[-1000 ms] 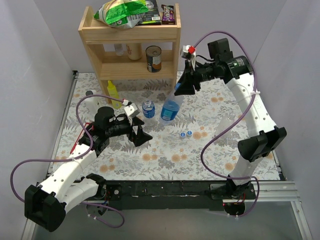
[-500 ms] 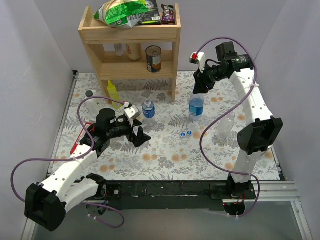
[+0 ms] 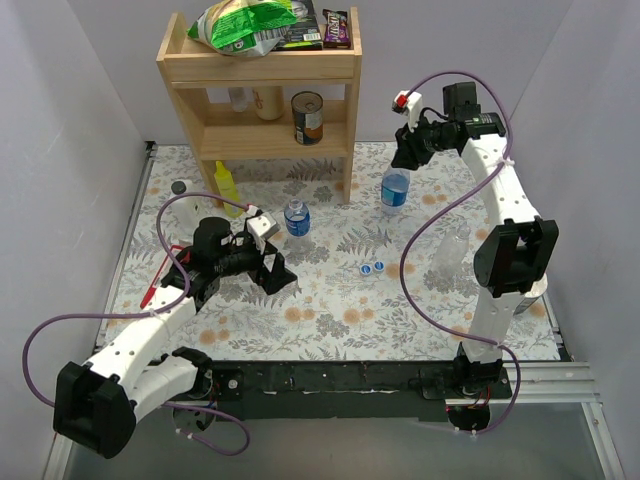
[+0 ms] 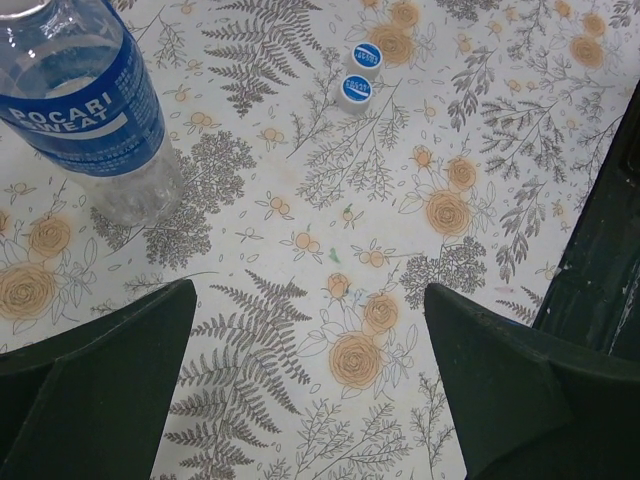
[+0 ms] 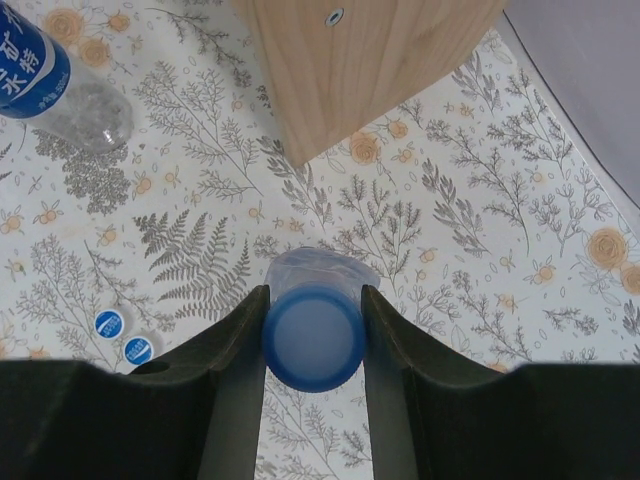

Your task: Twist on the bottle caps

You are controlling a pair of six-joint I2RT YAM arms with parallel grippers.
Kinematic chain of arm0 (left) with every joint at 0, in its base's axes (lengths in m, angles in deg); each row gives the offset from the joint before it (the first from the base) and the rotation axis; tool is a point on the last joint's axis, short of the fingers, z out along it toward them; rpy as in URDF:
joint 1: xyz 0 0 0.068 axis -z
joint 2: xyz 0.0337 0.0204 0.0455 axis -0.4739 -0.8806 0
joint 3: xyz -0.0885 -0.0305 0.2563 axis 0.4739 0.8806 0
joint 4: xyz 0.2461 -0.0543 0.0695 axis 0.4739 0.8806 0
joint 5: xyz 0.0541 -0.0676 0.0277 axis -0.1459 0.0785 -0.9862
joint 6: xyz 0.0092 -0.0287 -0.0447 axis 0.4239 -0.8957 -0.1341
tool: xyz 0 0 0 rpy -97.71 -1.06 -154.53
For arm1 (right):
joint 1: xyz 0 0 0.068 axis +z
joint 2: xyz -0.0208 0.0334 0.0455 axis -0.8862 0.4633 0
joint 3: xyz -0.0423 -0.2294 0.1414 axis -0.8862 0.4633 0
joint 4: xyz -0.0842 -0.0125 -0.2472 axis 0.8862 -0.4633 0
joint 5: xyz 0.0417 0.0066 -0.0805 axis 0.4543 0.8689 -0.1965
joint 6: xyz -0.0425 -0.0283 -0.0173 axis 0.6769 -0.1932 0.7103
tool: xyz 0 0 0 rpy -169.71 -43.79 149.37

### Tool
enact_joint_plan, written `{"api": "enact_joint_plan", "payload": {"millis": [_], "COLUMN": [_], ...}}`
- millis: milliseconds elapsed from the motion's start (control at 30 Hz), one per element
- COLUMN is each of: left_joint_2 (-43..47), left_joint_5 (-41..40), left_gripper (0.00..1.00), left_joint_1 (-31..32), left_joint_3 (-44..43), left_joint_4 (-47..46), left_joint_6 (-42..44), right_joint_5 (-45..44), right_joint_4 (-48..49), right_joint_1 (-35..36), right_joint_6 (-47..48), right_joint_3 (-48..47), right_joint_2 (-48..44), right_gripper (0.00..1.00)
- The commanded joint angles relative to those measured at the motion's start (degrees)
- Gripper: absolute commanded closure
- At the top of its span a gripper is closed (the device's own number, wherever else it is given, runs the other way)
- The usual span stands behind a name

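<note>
My right pincer (image 5: 313,300) pinches the blue cap (image 5: 313,342) atop its bottle (image 3: 395,192), I'd say for twisting tight; left pincer (image 4: 310,300) gapes wide beside the Pocari Sweat bottle (image 4: 85,110), idle.

Left of your right tool (image 3: 400,165), and well beyond your left tool (image 3: 280,272), stands a wooden shelf (image 3: 262,66). On its top lie a green snack bag (image 3: 245,25) and a dark candy bar (image 3: 336,28) (a flat dark box (image 3: 303,30) sits between them). A tin can (image 3: 308,117) stands on the middle board, with two pale bottles (image 3: 240,98) half hidden to its left. A yellow bottle (image 3: 228,187) stands on the floral counter (image 3: 340,310) just beyond your left tool, and a white bottle with a dark cap (image 3: 180,186) stands farther left.
</note>
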Motion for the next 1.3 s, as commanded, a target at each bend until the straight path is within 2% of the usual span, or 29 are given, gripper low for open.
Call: {"api": "enact_joint_plan", "payload": {"millis": [0,433,533,733,833,1267], "left_joint_2": [0.4,-0.4,-0.5,-0.8,-0.9,-0.7], "left_joint_5": [-0.2,0.0,0.1,0.2,0.5,0.9], "left_gripper": [0.02,0.02,0.02,0.02,0.02,0.02], "left_joint_1": [-1.0,-3.0,-3.4,-3.6,-3.7,-4.2], "left_joint_3": [0.0,-0.1,-0.1,0.1,0.2,0.8], "left_joint_4": [1.2,1.3,1.4,1.1,1.0,0.2], "left_joint_6": [1.4,1.7,1.7,2.2,2.3,2.3], "right_joint_5": [1.9,2.8,2.8,2.0,1.6,1.9], "right_joint_4": [5.9,9.2,9.4,9.9,9.8,9.7], "right_joint_1": [-0.1,-0.1,-0.2,-0.3,-0.2,-0.2], "right_joint_6": [-1.2,-0.9,-0.4,0.2,0.2,0.0], "right_joint_3": [2.4,9.6,11.1,14.0,14.7,14.3], "right_joint_2": [-0.4,-0.8,-1.4,-2.9,-3.2,-3.5], "right_gripper": [0.74,0.69,0.65,0.5,0.38,0.27]}}
